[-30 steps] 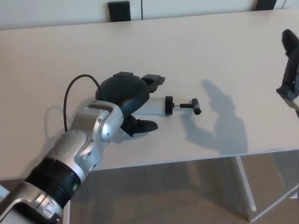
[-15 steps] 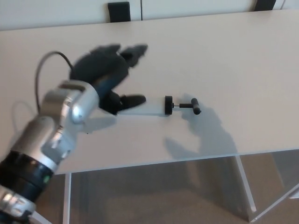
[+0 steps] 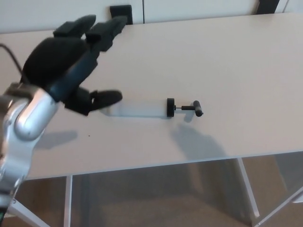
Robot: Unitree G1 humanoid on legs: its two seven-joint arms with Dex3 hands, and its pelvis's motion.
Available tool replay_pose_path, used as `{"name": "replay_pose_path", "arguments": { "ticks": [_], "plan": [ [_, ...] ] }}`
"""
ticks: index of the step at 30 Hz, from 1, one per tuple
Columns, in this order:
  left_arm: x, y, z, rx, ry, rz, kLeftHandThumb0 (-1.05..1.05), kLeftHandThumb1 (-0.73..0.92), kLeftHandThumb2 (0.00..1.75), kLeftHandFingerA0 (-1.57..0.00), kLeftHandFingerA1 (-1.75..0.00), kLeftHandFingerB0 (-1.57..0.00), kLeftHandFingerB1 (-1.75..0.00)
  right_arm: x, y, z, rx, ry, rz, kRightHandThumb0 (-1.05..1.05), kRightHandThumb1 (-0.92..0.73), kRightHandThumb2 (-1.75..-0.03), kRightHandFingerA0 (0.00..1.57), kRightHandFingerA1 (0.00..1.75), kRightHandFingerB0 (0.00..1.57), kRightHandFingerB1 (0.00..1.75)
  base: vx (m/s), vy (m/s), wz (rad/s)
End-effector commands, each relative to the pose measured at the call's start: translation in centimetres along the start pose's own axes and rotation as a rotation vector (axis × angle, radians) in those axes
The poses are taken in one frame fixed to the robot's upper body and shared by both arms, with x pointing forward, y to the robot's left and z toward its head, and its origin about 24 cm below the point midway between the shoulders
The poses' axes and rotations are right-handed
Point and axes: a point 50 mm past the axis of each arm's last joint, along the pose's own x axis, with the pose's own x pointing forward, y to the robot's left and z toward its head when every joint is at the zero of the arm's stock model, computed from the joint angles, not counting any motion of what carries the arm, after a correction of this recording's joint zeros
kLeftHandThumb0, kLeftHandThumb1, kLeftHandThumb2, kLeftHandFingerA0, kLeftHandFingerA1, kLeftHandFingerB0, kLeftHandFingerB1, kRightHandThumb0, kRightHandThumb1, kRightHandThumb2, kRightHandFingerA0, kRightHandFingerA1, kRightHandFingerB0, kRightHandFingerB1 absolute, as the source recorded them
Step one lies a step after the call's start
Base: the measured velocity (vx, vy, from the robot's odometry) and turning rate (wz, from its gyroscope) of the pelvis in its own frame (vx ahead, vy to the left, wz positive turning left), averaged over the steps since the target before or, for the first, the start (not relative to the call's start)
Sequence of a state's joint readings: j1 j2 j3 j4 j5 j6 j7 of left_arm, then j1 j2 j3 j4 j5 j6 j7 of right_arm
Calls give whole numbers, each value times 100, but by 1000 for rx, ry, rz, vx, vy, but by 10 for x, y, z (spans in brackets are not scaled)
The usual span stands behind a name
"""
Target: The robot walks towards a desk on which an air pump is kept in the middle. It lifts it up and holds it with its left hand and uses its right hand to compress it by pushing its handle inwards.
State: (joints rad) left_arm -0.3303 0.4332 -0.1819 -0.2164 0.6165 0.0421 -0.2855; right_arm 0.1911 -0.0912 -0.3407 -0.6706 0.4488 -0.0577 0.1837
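Note:
The air pump (image 3: 151, 108) lies flat on the white desk (image 3: 213, 56), a pale translucent cylinder with a black end cap and a black T-handle (image 3: 196, 109) pointing right. My left hand (image 3: 75, 66) hovers above and to the left of the pump, open, its two fingers stretched toward the far edge and its thumb (image 3: 105, 98) over the pump's left end. It holds nothing. The pump's left tip is hidden behind the thumb. My right hand is out of the picture.
A black block shows at the desk's far edge, and another dark piece sits at the top right. The desk's near edge runs across the lower part of the view, with white legs and brown floor below.
My left hand has lifted off the pump and swung up and to the left, leaving the pump lying on the desk. The right hand has left the view.

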Motion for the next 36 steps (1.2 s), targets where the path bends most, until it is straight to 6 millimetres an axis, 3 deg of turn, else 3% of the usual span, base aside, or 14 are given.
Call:
{"name": "replay_pose_path", "arguments": {
  "ticks": [1,2,3,5,7,8,13,17,18,26,27,32,33,36],
  "plan": [
    [-133,34,59,-326,-415,128,-81,51,88,0,-15,-4,-22,-49,12,62,36,-157,171,-85,-85,-67,38,32,23,28,0,0,0],
    [-140,35,60,-363,-429,125,-81,51,88,0,-15,-4,-22,-52,12,62,39,-150,170,-85,-85,-67,38,32,23,28,0,0,0],
    [-152,32,57,-489,-438,67,-71,42,67,-4,-22,-11,-27,-58,12,62,39,-133,166,-86,-68,-103,29,46,20,43,0,0,0],
    [-171,27,50,-685,-450,-36,-64,38,77,-3,-27,-9,-33,-67,11,61,34,-106,157,-85,-70,-104,30,47,20,43,0,0,0],
    [-178,25,46,-750,-454,-74,-64,38,77,-3,-27,-9,-33,-70,11,60,30,-98,154,-85,-70,-104,30,47,20,43,0,0,0],
    [-190,16,36,-848,-441,-183,-61,51,57,-2,-23,-15,-26,-75,11,59,26,-77,144,-85,-88,-68,41,35,27,29,0,0,0],
    [-218,3,9,-1045,-433,-395,-78,49,85,-5,-31,-22,-42,-86,10,56,27,-27,127,-86,-87,-67,40,37,26,29,0,0,0],
    [-232,3,-12,-1170,-480,-513,-78,48,83,-8,-42,-18,-41,-94,7,48,44,11,126,-82,-86,-67,39,35,26,29,0,0,0],
    [-235,0,-17,-1212,-499,-578,-78,57,59,-22,-35,-25,-33,-97,4,43,38,43,133,-84,-69,-104,30,48,16,42,0,0,0],
    [-253,-19,-29,-1269,-371,-768,-84,60,59,-28,-35,-31,-32,-114,-2,24,19,168,122,-80,-69,-104,27,49,12,42,0,0,0],
    [-258,-28,-37,-1278,-287,-803,-75,47,90,-25,-47,-29,-46,-123,-3,14,45,242,109,-81,-71,-105,28,50,15,43,0,0,0],
    [-266,-47,-58,-1278,-133,-828,-74,60,59,-34,-38,-33,-32,-138,-12,-10,35,382,86,-82,-73,-106,28,51,16,43,0,0,0],
    [-271,-49,-63,-1278,-97,-815,-76,64,60,-35,-40,-30,-32,-145,-18,-19,15,439,61,-81,-87,-67,37,38,23,28,0,0,0],
    [-276,-51,-68,-1280,-62,-801,-76,64,60,-35,-40,-30,-32,-153,-25,-27,-3,503,30,-81,-87,-67,37,38,23,28,0,0,0]
  ]
}}
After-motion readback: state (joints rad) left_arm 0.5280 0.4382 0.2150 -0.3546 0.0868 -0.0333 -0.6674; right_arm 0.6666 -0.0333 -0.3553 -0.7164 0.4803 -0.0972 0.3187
